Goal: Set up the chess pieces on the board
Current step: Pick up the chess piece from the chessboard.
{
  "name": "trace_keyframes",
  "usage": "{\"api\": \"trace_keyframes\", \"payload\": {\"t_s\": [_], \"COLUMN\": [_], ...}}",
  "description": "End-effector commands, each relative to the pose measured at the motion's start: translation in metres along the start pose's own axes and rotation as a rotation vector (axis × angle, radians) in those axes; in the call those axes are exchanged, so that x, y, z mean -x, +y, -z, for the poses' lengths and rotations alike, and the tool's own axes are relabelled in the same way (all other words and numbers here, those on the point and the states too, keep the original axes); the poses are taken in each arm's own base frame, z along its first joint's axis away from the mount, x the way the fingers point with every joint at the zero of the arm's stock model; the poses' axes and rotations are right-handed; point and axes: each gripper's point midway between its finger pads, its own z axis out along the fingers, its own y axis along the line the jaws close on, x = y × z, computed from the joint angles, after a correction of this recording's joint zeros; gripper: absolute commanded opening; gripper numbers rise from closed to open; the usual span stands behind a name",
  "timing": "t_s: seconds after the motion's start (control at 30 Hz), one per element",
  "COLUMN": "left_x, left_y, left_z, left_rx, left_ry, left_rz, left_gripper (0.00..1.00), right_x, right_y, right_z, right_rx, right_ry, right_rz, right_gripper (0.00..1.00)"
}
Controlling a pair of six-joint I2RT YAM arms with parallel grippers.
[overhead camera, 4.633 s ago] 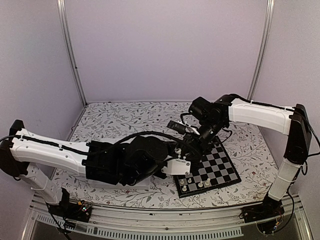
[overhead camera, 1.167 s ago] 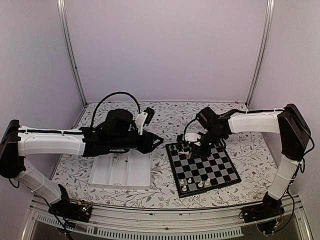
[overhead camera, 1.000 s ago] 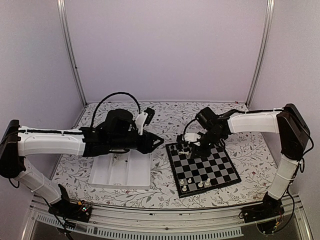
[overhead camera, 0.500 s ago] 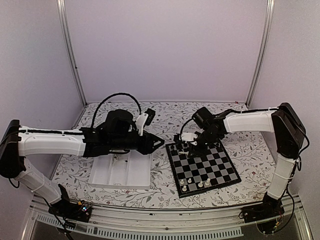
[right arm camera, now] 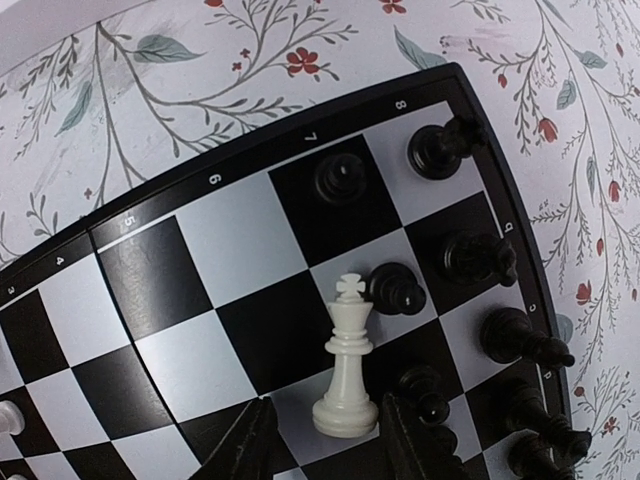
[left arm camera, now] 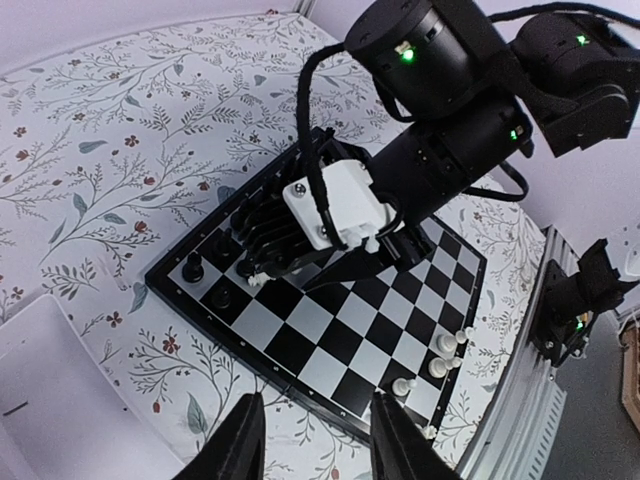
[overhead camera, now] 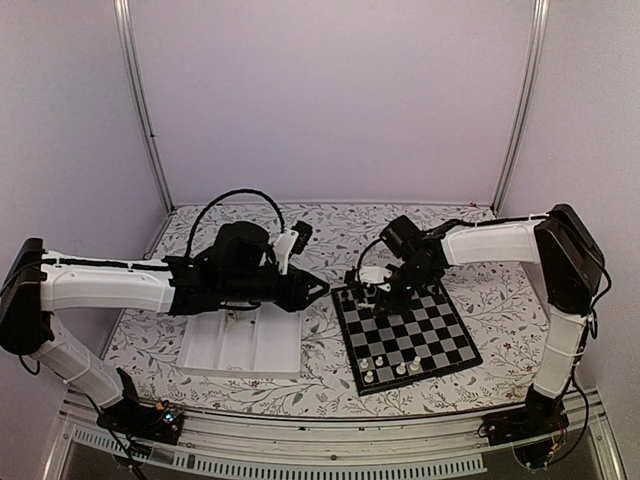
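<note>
Right wrist view: my right end effector (right arm camera: 327, 410) is spread, its fingers (right arm camera: 250, 440) either side of the base of a cream king (right arm camera: 345, 350) that lies on its side on the board (right arm camera: 225, 240). The pads seem just clear of it, though so low in the view I cannot be sure. Black pieces (right arm camera: 395, 288) crowd the king along this edge, so it lies in the wrong camp. My left end effector (left arm camera: 315, 445) is spread too and empty, hanging above the table (left arm camera: 90, 170) between the white tray (overhead camera: 240, 345) and the board. A few cream pieces (overhead camera: 390, 367) stand at the board's near edge. I judge the step in hand is fetching that king. The next move calls for closing squarely on it, lifting straight up clear of the black neighbours, and carrying it to the cream back row.
</note>
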Motion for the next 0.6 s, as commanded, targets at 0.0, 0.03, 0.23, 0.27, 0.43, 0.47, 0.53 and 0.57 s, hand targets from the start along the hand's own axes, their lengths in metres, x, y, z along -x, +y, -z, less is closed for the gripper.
{"api": "trace_keyframes", "payload": {"t_s": [0.0, 0.03, 0.23, 0.27, 0.43, 0.47, 0.53, 0.57], "left_x": [-0.002, -0.003, -0.004, -0.004, -0.005, -0.005, -0.004, -0.004], "left_y": [0.001, 0.001, 0.001, 0.001, 0.002, 0.003, 0.003, 0.004], "left_z": [-0.004, -0.005, -0.006, -0.006, -0.005, -0.004, -0.001, 0.001], "left_rx": [-0.011, -0.011, -0.012, -0.012, -0.004, -0.002, 0.003, 0.007], "left_ry": [0.000, 0.002, 0.007, 0.008, 0.011, 0.012, 0.008, 0.003], "left_rz": [0.003, 0.003, 0.004, 0.003, 0.007, 0.008, 0.011, 0.014], "left_gripper": [0.38, 0.38, 0.39, 0.38, 0.38, 0.38, 0.39, 0.39], "right_x": [0.008, 0.008, 0.008, 0.008, 0.006, 0.005, 0.002, 0.001], "right_y": [-0.001, -0.001, -0.001, -0.001, 0.003, 0.005, 0.009, 0.012], "right_z": [-0.006, -0.006, -0.010, -0.010, -0.014, -0.015, -0.013, -0.011], "right_rx": [0.003, 0.005, 0.011, 0.014, 0.039, 0.047, 0.062, 0.069], "right_ry": [-0.008, -0.007, -0.002, -0.002, 0.010, 0.016, 0.021, 0.020], "right_rz": [0.006, 0.005, -0.004, -0.009, -0.034, -0.041, -0.049, -0.051], "right_gripper": [0.38, 0.38, 0.34, 0.33, 0.19, 0.16, 0.11, 0.09]}}
